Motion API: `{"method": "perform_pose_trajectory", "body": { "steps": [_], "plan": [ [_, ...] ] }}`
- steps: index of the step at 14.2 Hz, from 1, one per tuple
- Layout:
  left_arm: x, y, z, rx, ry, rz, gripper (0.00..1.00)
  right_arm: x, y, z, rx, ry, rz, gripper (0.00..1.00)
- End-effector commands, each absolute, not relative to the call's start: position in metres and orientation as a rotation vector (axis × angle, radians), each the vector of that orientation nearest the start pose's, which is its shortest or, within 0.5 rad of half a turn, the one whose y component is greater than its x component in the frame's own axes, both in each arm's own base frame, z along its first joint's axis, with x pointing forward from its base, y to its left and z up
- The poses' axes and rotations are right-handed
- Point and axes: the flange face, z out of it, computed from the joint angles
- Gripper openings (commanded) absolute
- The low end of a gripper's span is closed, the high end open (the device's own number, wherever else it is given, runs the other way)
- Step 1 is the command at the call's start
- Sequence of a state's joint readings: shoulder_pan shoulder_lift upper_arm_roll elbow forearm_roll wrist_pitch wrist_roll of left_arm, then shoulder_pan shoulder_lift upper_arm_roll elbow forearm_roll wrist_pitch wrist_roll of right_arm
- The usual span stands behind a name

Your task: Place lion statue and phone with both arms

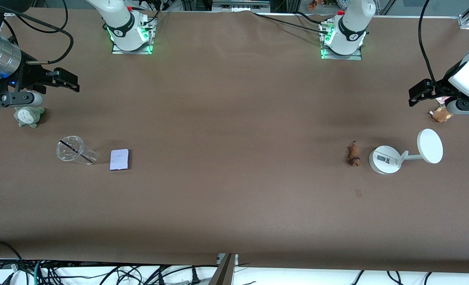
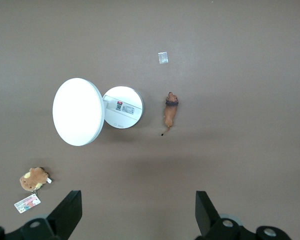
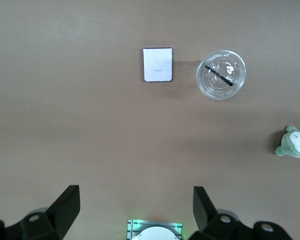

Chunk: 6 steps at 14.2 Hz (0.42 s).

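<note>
The lion statue (image 1: 353, 154) (image 2: 170, 111), a tiny orange-brown figurine with a dark mane, lies on the brown table toward the left arm's end, beside a white stand. The phone (image 1: 119, 159) (image 3: 157, 64), a flat pale-lavender slab, lies toward the right arm's end beside a clear cup. My left gripper (image 1: 419, 93) (image 2: 139, 200) hangs open and empty high over the table's edge by a tan plush. My right gripper (image 1: 65, 78) (image 3: 136, 197) hangs open and empty above a grey-green plush. Neither touches anything.
A clear cup with a black straw (image 1: 73, 150) (image 3: 221, 74) lies beside the phone. The grey-green plush (image 1: 28, 116) (image 3: 294, 143) and tan tagged plush (image 1: 441, 114) (image 2: 34, 178) sit near the table's ends. The white round-based stand (image 1: 384, 159) (image 2: 122, 107) carries a disc (image 1: 430, 145).
</note>
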<state>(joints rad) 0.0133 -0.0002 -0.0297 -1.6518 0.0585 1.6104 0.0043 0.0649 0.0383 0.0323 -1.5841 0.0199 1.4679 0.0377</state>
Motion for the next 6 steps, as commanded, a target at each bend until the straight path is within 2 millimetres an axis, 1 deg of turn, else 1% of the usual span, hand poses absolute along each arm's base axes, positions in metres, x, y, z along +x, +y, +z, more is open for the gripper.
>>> {"method": "perform_pose_trajectory", "body": {
  "steps": [1, 2, 6],
  "plan": [
    [0.5578, -0.0037, 0.5926, -3.112, 0.035, 0.076, 1.00, 0.5506, 0.0624, 0.5917, -3.127, -0.085, 0.227, 1.00],
    [0.5573, -0.0037, 0.5923, -3.111, 0.035, 0.083, 1.00, 0.5503, 0.0666, 0.5918, -3.128, -0.097, 0.225, 1.00],
    [0.5573, -0.0037, 0.5923, -3.111, 0.035, 0.083, 1.00, 0.5525, 0.0668, 0.5884, -3.125, -0.118, 0.232, 1.00]
  ]
}}
